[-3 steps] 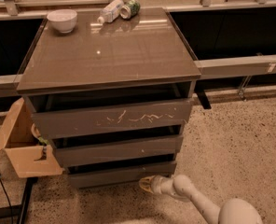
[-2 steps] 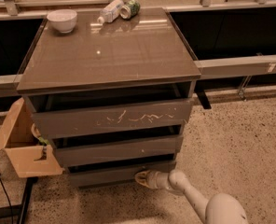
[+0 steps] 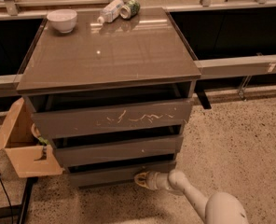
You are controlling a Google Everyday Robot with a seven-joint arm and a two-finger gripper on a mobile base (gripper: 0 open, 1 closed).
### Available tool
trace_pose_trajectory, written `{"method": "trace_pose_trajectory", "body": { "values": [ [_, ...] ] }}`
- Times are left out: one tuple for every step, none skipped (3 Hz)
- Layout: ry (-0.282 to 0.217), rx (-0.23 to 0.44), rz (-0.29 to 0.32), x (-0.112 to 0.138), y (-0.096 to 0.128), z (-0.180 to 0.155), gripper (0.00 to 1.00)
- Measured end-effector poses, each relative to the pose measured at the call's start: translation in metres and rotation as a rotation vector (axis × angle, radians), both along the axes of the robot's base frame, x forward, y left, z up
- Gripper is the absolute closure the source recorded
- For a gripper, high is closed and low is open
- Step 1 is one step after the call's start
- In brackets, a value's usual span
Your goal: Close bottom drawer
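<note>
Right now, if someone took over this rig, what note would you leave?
Gripper: low by the floor, tip at the bottom drawer front, right of centre; contact uncertain.
Bottom drawer: dark gap above its front, so it looks partly out.
Done: approach to the panel.
Left: push the front straight in until flush.

The one camera looks from high in front of the bench [image 3: 110, 55], tilted down and fairly near, so the bench top fills the upper half and the claw [image 3: 140, 179], at the front of the bottom drawer [image 3: 105, 175], lies near the lower edge.
</note>
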State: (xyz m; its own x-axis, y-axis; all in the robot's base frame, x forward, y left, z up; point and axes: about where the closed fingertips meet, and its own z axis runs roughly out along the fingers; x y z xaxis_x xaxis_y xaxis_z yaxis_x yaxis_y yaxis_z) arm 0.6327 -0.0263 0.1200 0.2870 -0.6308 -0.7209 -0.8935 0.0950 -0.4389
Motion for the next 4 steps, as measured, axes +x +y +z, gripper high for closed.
{"method": "trace_pose_trajectory", "body": {
  "values": [
    [0.066, -0.005, 0.030, -0.017, 0.001, 0.001, 1.00],
    [0.152, -0.005, 0.059, -0.037, -0.002, 0.001, 1.00],
    [0.253, -0.005, 0.088, -0.059, -0.006, 0.001, 1.00],
    [0.269, -0.004, 0.091, -0.062, -0.007, 0.000, 0.84]
  ]
}}
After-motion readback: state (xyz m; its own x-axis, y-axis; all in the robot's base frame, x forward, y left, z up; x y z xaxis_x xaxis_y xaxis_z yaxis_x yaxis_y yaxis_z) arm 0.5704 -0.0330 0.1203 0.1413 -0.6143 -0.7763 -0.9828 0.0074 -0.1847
